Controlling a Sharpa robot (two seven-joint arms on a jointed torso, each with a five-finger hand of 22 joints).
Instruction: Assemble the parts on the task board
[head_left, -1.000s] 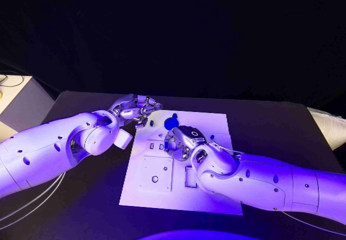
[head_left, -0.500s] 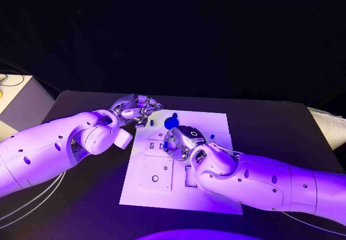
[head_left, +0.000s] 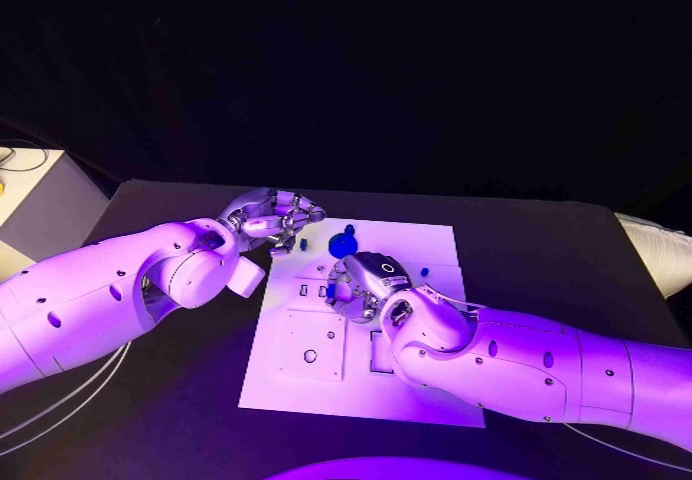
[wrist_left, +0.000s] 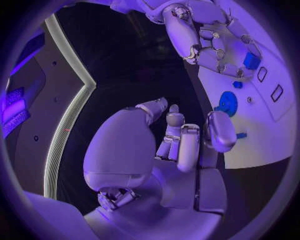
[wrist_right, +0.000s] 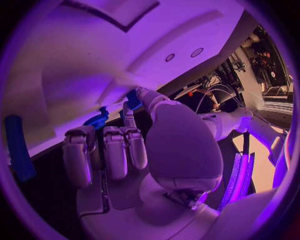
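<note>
R hand (head_left: 361, 285) sits mid-board (head_left: 418, 400), pinching a small blue part (wrist_left: 252, 60) between thumb and fingers. L hand (head_left: 274, 222) hovers at the board's 11 o'clock corner, fingers curled in, prob. holding nothing; hard to tell. Blue disc (head_left: 342, 244) lies at 12 o'clock on the board, near the L hand.

White task board (head_left: 418, 395), blue parts (head_left: 342, 244), black table (head_left: 577, 260).
</note>
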